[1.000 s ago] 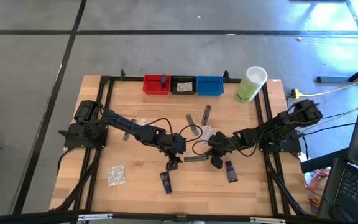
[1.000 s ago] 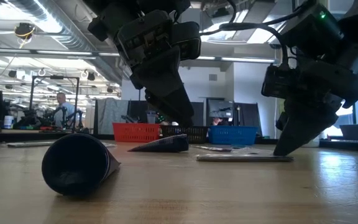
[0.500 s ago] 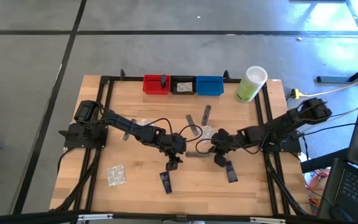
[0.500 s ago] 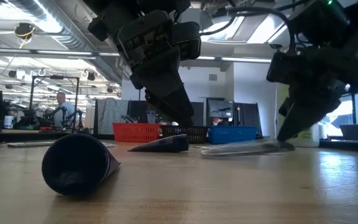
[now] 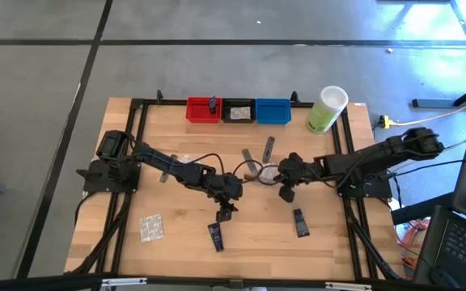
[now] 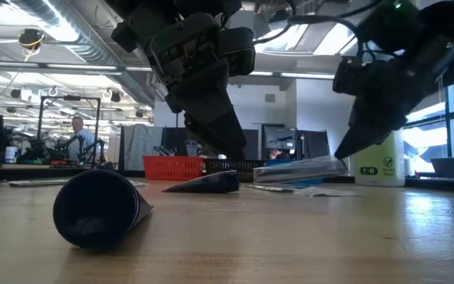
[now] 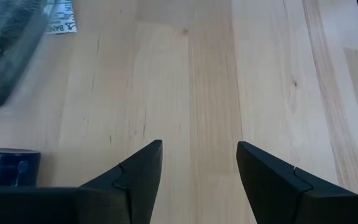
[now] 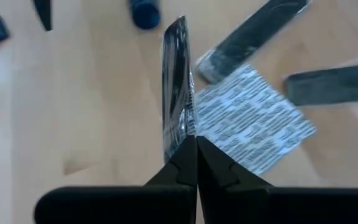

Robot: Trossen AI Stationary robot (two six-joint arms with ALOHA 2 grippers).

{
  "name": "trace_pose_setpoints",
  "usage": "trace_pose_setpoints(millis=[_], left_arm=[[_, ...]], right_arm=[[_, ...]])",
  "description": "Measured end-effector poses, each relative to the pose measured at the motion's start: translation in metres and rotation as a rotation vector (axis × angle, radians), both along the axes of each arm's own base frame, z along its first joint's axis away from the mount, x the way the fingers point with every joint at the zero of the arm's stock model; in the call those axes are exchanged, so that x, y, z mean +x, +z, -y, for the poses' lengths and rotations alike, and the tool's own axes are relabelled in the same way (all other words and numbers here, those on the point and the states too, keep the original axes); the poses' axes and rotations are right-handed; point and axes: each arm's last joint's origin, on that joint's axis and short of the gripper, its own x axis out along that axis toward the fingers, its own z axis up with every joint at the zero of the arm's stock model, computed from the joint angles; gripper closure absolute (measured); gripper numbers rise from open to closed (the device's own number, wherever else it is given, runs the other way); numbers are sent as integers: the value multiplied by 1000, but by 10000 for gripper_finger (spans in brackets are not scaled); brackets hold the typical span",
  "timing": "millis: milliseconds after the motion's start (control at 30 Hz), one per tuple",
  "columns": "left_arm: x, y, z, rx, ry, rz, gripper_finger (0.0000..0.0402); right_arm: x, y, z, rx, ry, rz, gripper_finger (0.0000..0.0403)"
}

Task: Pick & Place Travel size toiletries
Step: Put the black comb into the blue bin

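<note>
My right gripper [image 5: 285, 191] is over the table's middle, shut on a slim grey sachet [image 6: 298, 169] that is off the wood. My left gripper [image 5: 226, 212] hangs open and still just above the table, touching nothing; a dark navy mini tube [image 5: 215, 234] lies on its side near it and shows at the edge of the left wrist view [image 7: 8, 168]. A second navy tube [image 5: 299, 222] lies flat nearer the right. Two more grey sachets [image 5: 268, 149] and a clear printed packet [image 8: 253, 124] lie flat under and beyond the right gripper. Another clear packet [image 5: 150, 228] lies near the left front. My right gripper pinches the grey sachet by one end [image 8: 182, 134] between its two shut fingers [image 8: 194, 162]. They come slanting down from the table's right. The sachet stands edge-on in the hold and sticks out about level past the fingertips [image 6: 290, 170], lifted clear of the table.
Red [image 5: 203, 110], black [image 5: 238, 111] and blue [image 5: 273, 111] bins stand in a row at the far edge, with a tall pale-green container [image 5: 326, 109] to their right. A black frame [image 5: 140, 109] runs around the table. Bare wood lies along the near edge. A person sits far off in the room [image 6: 76, 134].
My right gripper has risen and moved toward the far edge with the grey sachet. The sachet lay flat on the wood, then came up by its gripped end while its free end stayed down, and now hangs clear, about level.
</note>
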Motion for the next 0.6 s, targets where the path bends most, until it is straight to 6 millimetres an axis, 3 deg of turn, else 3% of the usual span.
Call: trace_pose_setpoints(millis=[367, 600], left_arm=[[0, 0, 0, 2, 2, 1, 197], [0, 0, 0, 2, 2, 1, 197]], right_arm=[[2, 1, 38, -66, -89, -16, 403], [9, 19, 65, -126, -129, -33, 403]])
